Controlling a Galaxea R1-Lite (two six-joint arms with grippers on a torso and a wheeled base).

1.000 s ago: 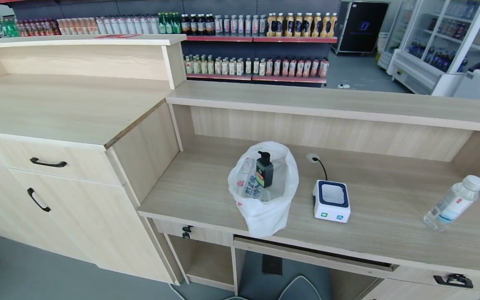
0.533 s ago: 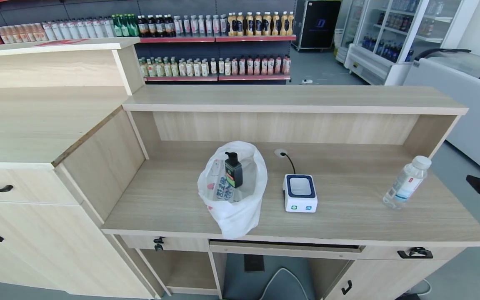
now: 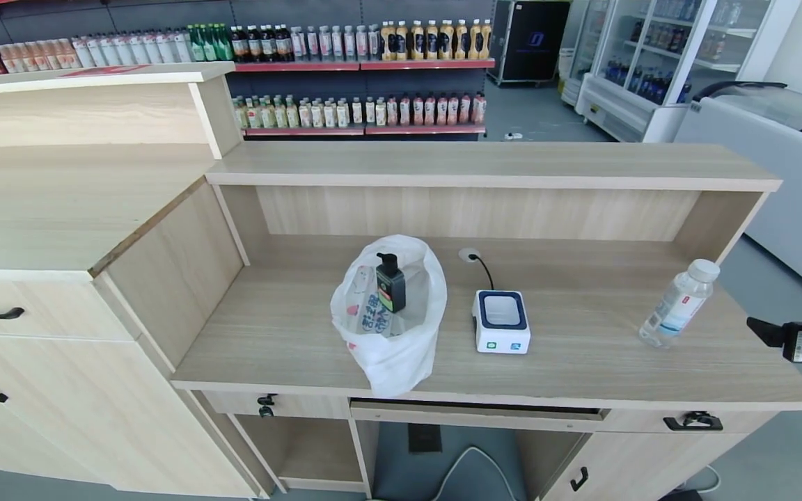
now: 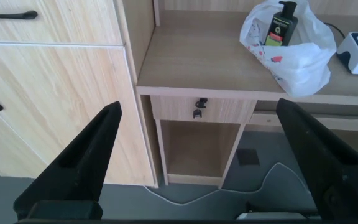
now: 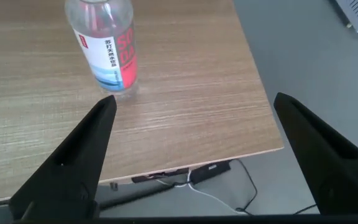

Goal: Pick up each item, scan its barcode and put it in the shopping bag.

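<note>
- The wooden bench (image 3: pixel 582 362) carries all the goods on its lower surface, with a raised ledge along the back and a taller cupboard block adjoining on the robot's left
- Shelves of drinks (image 3: pixel 345 76) run along the shop wall behind the bench
- The shopping bag (image 3: pixel 390 348), white plastic with its mouth open upward, stands left of centre on the bench, its lower part reaching the front edge
- The left hand (image 4: pixel 199 107) is raised in front of the bench's left corner, its two fingers spread wide with nothing between them; past it are the bag and the small lock under the bench edge
- The right hand (image 5: pixel 194 102) is off the right end of the bench, fingers wide apart and empty, pointed at the water bottle but apart from it
- The water bottle (image 3: pixel 676 306), clear with a white cap and a red, white and blue label, stands upright near the bench's right end, well apart from the bag
- The scanner (image 3: pixel 502 322), a white box with a dark-framed window on top, sits just right of the bag, its black cable (image 3: pixel 483 270) running back to a hole in the bench
- A black pump bottle (image 3: pixel 390 287) stands upright inside the bag, pump head above the rim
</note>
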